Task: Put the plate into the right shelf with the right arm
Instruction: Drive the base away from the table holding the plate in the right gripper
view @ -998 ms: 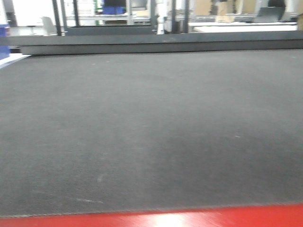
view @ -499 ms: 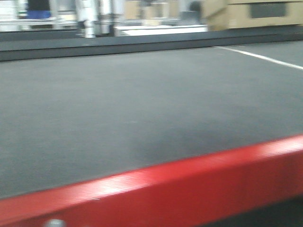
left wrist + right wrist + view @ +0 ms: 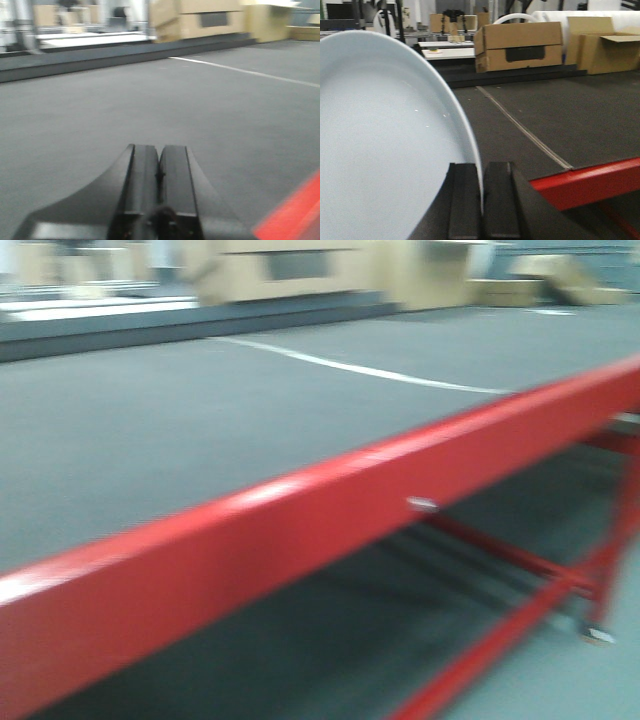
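Past red-railed grey bench (image 3: 200,420), front view swung rightward, likely base seeking shelf; right pincer (image 3: 481,172) clamps plain white round plate (image 3: 380,150), left pincer (image 3: 159,155) closed.

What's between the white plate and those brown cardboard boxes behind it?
In the right wrist view, just bare dark mat crossed by one pale seam, up to the boxes. The right gripper pinches the plate by its edge.

Plain white round plate (image 3: 385,150), tilted on edge, rim in the right end effector (image 3: 481,170)
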